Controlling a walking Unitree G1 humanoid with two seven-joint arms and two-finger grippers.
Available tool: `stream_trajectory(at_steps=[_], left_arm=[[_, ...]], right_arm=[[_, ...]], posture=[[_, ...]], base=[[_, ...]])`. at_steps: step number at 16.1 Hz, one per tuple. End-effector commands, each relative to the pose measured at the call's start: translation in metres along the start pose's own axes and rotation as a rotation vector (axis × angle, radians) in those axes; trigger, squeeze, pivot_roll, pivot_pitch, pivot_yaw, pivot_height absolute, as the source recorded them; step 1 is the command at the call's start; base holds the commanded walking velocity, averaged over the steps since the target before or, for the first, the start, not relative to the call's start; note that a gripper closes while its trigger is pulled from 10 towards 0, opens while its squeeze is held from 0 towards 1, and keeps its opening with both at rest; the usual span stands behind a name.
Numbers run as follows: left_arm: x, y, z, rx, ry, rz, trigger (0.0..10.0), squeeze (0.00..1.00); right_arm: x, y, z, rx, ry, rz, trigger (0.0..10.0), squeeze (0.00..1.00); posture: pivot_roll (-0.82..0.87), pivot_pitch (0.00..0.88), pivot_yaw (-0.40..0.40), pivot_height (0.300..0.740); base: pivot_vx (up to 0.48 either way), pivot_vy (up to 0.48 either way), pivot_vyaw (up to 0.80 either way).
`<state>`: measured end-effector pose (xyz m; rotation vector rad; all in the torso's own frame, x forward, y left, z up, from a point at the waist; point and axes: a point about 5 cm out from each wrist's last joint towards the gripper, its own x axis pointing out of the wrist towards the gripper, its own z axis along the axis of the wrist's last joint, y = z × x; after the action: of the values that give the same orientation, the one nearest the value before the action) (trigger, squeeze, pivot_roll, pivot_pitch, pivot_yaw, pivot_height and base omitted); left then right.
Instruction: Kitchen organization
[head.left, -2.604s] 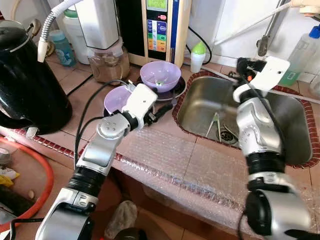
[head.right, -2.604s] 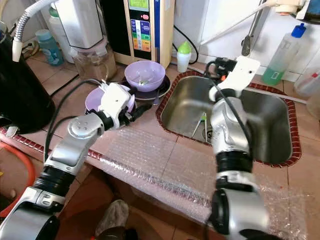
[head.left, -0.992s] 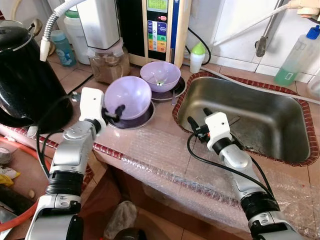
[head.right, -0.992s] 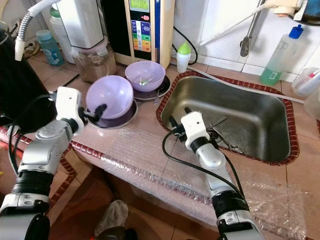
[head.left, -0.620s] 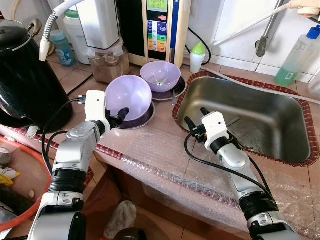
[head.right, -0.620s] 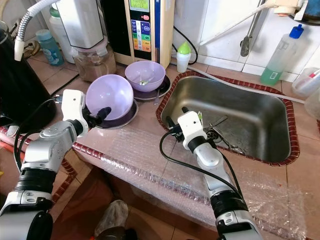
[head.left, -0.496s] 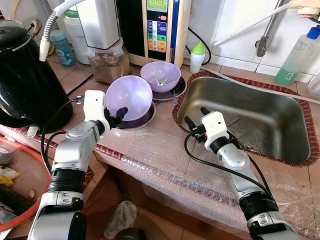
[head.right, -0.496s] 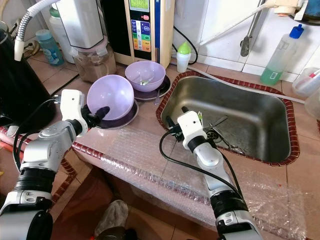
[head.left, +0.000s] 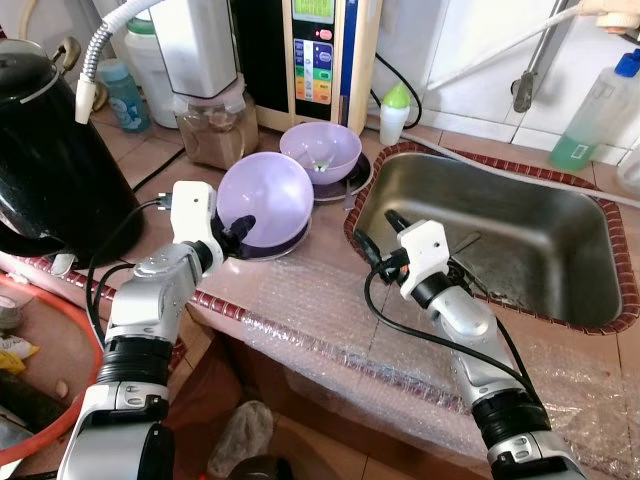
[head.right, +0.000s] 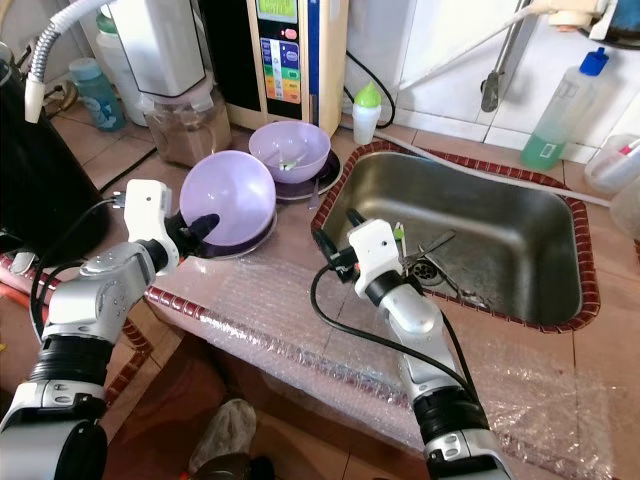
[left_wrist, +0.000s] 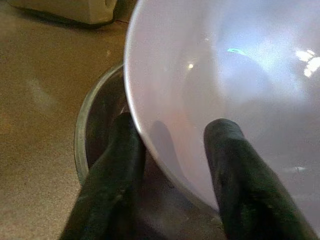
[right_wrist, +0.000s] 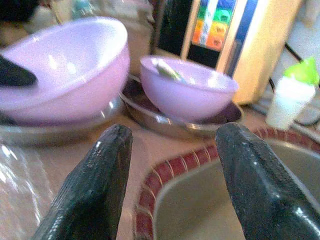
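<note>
Bowl (head.left: 265, 196) is tilted up off its plate (head.left: 285, 244), rim pinched in the left gripper (head.left: 240, 232) jaws; right gripper (head.right: 335, 245) jaws hang wide, empty. Second bowl (head.left: 321, 153) looks untouched.

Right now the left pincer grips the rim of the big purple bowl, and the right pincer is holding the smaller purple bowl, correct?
Not quite. The left pincer does grip the big purple bowl, but the right pincer holds nothing: the right wrist view shows its fingers open, short of the smaller purple bowl.
</note>
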<state>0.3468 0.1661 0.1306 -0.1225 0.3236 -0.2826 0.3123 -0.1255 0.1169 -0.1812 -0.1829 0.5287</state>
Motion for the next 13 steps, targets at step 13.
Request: stream_trajectory(at_steps=[13], left_arm=[[0.001, -0.007, 0.018, 0.121, -0.162, -0.019, 0.0, 0.00]], right_arm=[[-0.013, 0.023, 0.000, 0.077, 0.096, 0.276, 10.0, 0.00]], posture=[[-0.02, 0.000, 0.051, 0.740]], base=[[0.000, 0.000, 0.00]])
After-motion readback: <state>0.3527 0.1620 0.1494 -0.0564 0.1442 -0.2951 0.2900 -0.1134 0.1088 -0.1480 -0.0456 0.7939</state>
